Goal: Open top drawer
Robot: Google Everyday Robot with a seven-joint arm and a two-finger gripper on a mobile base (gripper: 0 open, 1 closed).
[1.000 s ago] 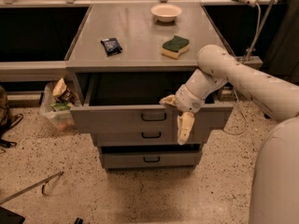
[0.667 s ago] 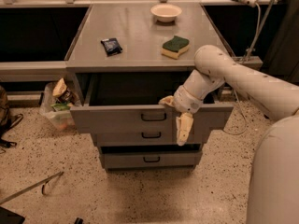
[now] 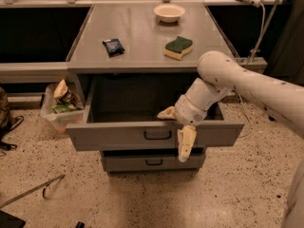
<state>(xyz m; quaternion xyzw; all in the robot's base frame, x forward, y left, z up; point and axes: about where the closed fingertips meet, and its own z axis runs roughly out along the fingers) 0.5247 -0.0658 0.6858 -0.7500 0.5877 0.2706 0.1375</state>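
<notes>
The top drawer [image 3: 118,136] of the grey cabinet stands pulled far out, showing its deep grey interior, with a small black bar handle [image 3: 157,135] at the centre of its front. My gripper [image 3: 176,128] sits at the drawer front's top rim, just right of the handle. One cream finger [image 3: 166,113] lies over the rim on the inside. The other finger [image 3: 185,144] hangs down in front of the panel. The fingers are spread apart and grip nothing. My white arm [image 3: 237,82] reaches in from the right.
A narrower drawer [image 3: 153,162] shows below, slightly open. On the cabinet top [image 3: 137,42] lie a black packet [image 3: 113,46], a green-and-yellow sponge [image 3: 178,47] and a white bowl [image 3: 169,12]. A bin with snack bags [image 3: 61,104] stands left. A metal rod [image 3: 31,191] lies on the floor.
The top drawer has slid further out toward the camera and now covers the middle drawer front. My gripper has moved with it, nearer.
</notes>
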